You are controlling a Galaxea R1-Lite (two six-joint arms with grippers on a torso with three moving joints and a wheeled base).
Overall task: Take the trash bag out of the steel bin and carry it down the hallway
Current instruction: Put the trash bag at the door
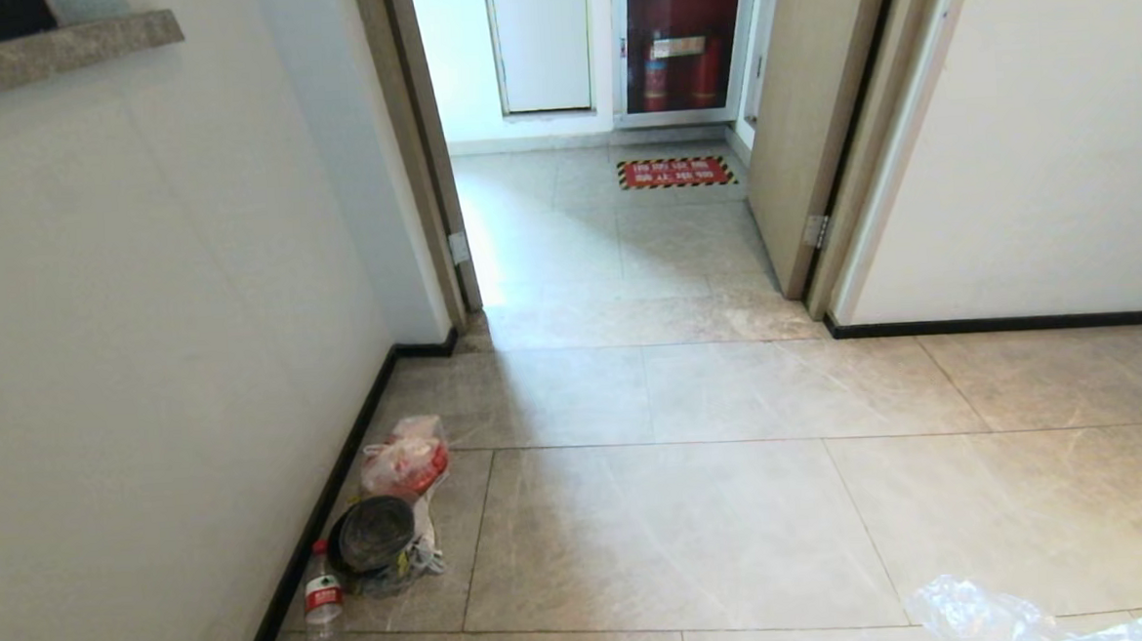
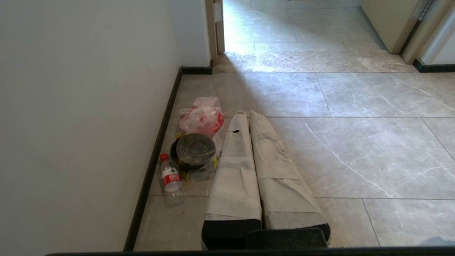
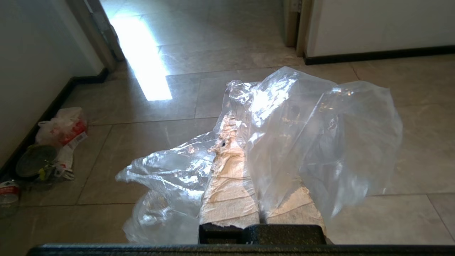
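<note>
Since the right gripper (image 3: 233, 140) pinches only a fold of the clear trash bag (image 3: 302, 135), at five o'clock in the head view, the slick film could slip free; the left gripper (image 2: 249, 115) is closed, empty.

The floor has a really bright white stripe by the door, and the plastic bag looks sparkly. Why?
In the right wrist view, light from the open doorway burns out a white strip on the floor tiles, and the trash bag held by the right end effector throws back glints from its crinkles. In the head view the same patch is paler, with the left wall's shadow beside it.
</note>
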